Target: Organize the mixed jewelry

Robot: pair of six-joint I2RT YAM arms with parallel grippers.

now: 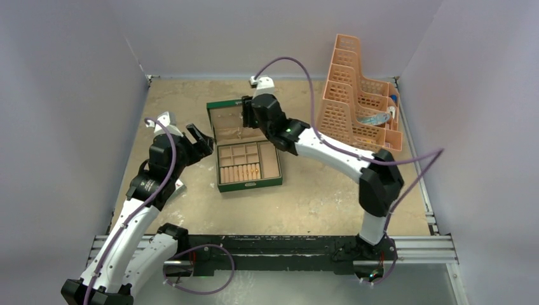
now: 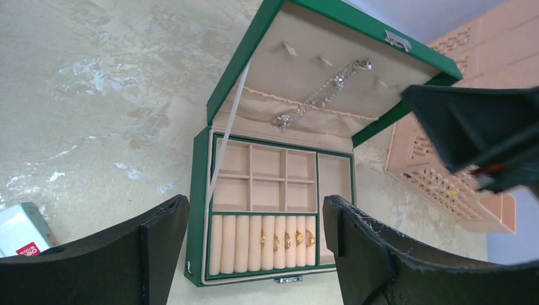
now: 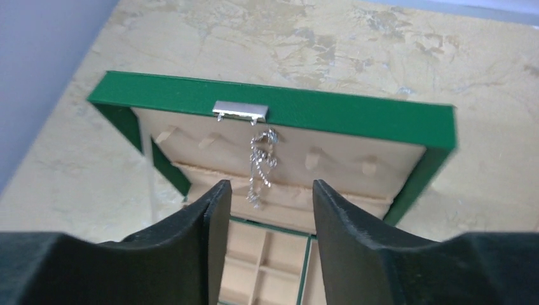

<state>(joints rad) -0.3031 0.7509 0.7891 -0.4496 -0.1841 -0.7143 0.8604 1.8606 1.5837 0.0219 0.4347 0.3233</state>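
A green jewelry box (image 1: pixel 218 166) with beige lining stands open mid-table. Several small gold-orange rings (image 2: pixel 287 239) sit in the ring rolls at its front. A silvery chain (image 2: pixel 321 95) hangs on the hooks inside the raised lid; it also shows in the right wrist view (image 3: pixel 262 166). My left gripper (image 1: pixel 202 141) is open and empty, just left of the box and aimed at it (image 2: pixel 254 216). My right gripper (image 1: pixel 244 114) is open and empty above the lid's top edge, with the chain showing between its fingers (image 3: pixel 267 203).
An orange tiered plastic rack (image 1: pixel 359 95) stands at the back right, close to the right arm. A small white carton (image 2: pixel 22 229) lies on the table left of the box, under the left arm. Grey walls enclose the table.
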